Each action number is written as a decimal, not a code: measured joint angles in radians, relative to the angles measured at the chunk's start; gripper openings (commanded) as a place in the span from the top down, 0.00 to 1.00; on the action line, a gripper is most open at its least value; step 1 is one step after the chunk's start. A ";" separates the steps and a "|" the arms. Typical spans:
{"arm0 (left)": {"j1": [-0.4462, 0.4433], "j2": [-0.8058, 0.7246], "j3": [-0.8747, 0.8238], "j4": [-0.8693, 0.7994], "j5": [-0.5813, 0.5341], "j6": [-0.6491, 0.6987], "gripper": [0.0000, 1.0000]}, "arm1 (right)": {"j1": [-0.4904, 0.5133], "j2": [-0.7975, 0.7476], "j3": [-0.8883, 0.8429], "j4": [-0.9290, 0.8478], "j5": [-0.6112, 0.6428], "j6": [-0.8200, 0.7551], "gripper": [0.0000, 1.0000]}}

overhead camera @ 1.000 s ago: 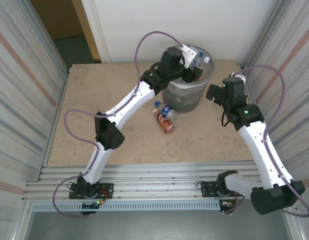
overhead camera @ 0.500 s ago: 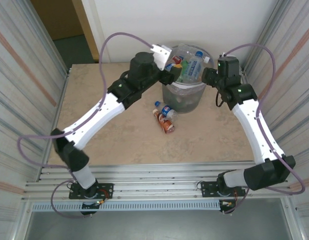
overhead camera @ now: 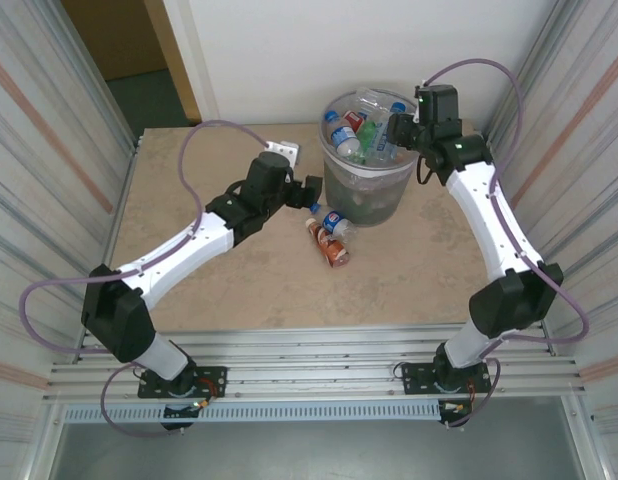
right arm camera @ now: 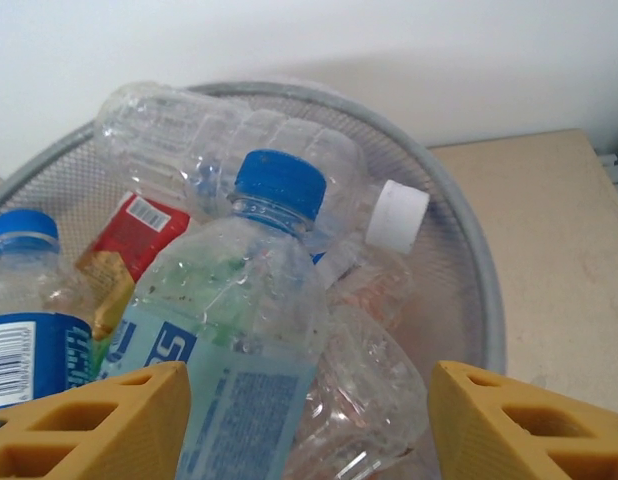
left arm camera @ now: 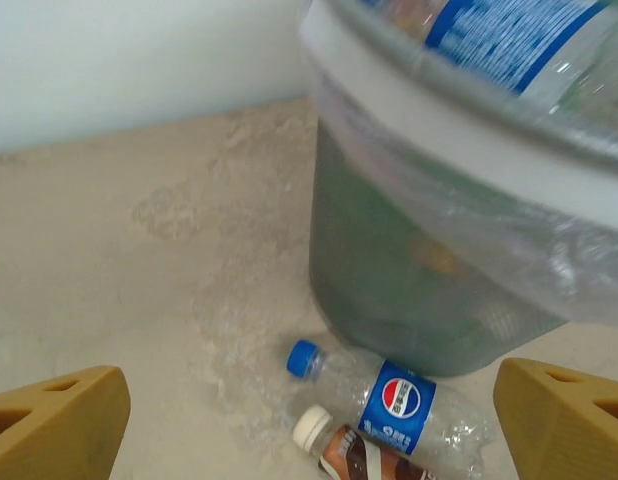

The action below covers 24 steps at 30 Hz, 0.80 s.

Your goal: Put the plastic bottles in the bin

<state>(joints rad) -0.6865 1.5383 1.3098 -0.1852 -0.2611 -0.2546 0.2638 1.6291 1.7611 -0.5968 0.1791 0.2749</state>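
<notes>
The left pincer [left arm camera: 309, 405] is spread wide and empty, low over the counter [overhead camera: 239, 280] just beside the bin [overhead camera: 374, 190]. At the bin's foot lie a Pepsi bottle [left arm camera: 409, 405] and a brown-labelled bottle [left arm camera: 354, 460], touching. The right pincer [right arm camera: 309, 400] sits over the heaped bin, fingers astride a blue-capped bottle [right arm camera: 254, 330]; whether they grip it cannot be told.

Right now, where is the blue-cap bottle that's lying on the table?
In the top view, the blue-cap bottle lies on the table by the near-left foot of the bin, beside the brown-label bottle.
</notes>
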 measured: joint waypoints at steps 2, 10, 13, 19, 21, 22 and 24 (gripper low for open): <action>0.000 0.000 -0.024 0.004 -0.002 -0.039 0.07 | 0.005 0.018 0.010 -0.001 -0.001 -0.006 0.40; 0.020 0.068 -0.055 0.019 0.058 -0.194 0.11 | 0.013 0.072 0.012 -0.037 0.022 -0.048 0.42; 0.024 0.114 -0.055 0.023 0.089 -0.226 0.13 | 0.013 0.072 0.012 -0.040 0.030 -0.052 0.42; 0.024 0.176 -0.055 0.027 0.133 -0.267 0.14 | 0.014 0.064 0.012 -0.047 0.033 -0.052 0.36; 0.024 0.189 -0.055 0.027 0.142 -0.276 0.14 | 0.014 0.053 0.012 -0.052 0.032 -0.053 0.34; 0.024 0.196 -0.055 0.029 0.147 -0.283 0.14 | 0.014 0.047 0.012 -0.055 0.032 -0.053 0.33; 0.023 0.211 -0.055 0.034 0.160 -0.297 0.13 | 0.018 0.024 0.012 -0.060 0.032 -0.053 0.31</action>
<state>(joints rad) -0.6636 1.7493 1.2552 -0.1509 -0.1009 -0.5518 0.2813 1.6531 1.7729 -0.6563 0.2115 0.2218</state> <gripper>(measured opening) 0.866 0.672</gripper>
